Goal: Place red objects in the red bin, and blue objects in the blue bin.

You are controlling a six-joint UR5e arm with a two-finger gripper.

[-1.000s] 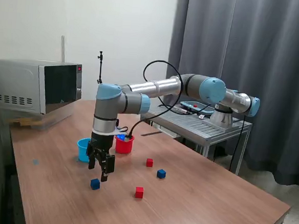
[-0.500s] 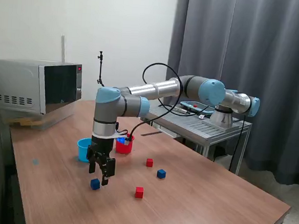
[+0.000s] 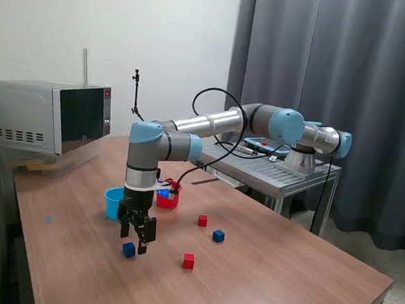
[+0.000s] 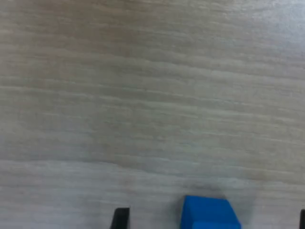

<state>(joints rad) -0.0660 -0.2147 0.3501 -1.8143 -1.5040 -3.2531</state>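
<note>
While the arm reached over the wooden table point(image 3: 285, 262), the gripper point(image 3: 134, 239) was held pointing down just above a dark blue cube point(image 3: 128, 250) near the table's front, toward the exterior view's left. The jaws were seen parted, with nothing held between them; in the wrist view the blue cube point(image 4: 209, 213) was shown between the two dark fingertips point(image 4: 121, 218), apart from both. This cube was seen as a small solid block with sharp edges and a saturated blue face. A second blue cube point(image 3: 218, 235) was seen farther toward the exterior view's right, with one red cube point(image 3: 188, 261) nearer the front and another red cube point(image 3: 202, 221) farther back. The light-blue cup point(image 3: 113, 202) and the red cup point(image 3: 167, 196) were set behind the gripper, partly hidden by the arm.
</note>
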